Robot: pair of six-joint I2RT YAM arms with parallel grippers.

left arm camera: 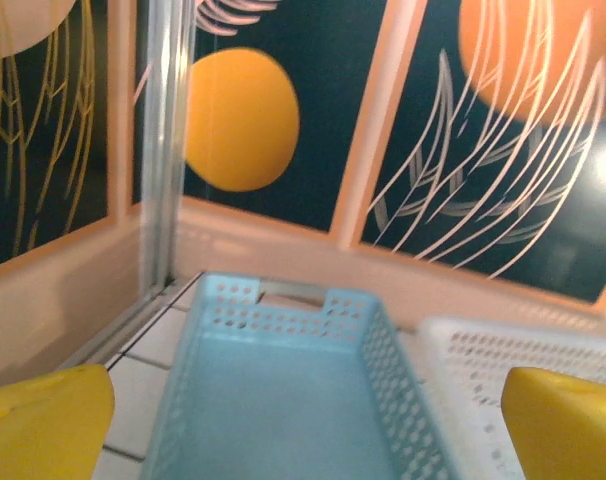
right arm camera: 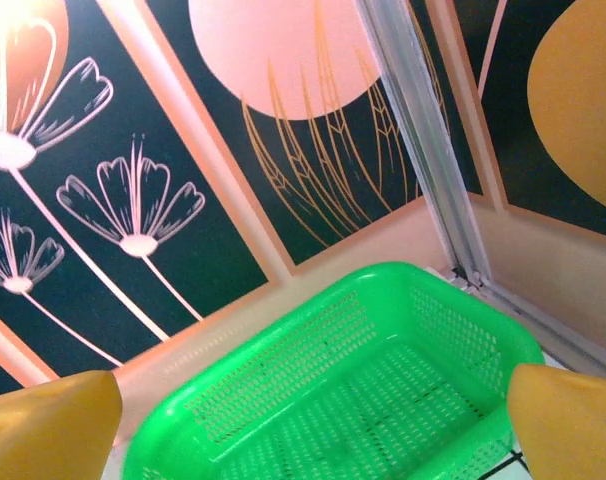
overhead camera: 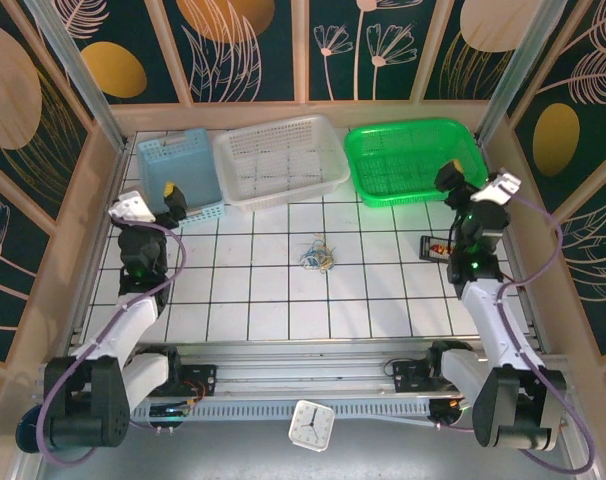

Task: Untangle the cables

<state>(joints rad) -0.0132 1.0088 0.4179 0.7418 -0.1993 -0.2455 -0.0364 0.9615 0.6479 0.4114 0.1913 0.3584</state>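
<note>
The cables (overhead camera: 318, 256) lie as a small curly clump of blue, white and tan wire on the white tiles near the table's middle. My left gripper (overhead camera: 175, 203) hangs at the left, over the front of the blue basket (overhead camera: 178, 172), well apart from the clump. In the left wrist view its yellow fingertips (left arm camera: 43, 420) stand wide apart with nothing between them. My right gripper (overhead camera: 453, 182) hovers at the right by the green basket (overhead camera: 408, 160). Its yellow fingertips (right arm camera: 48, 425) are also spread wide and empty.
A white basket (overhead camera: 281, 158) stands between the blue and green ones along the back. A small dark object with red (overhead camera: 436, 246) lies on the tiles by the right arm. A white clock (overhead camera: 310, 425) sits in front of the rail. Wooden walls enclose the table.
</note>
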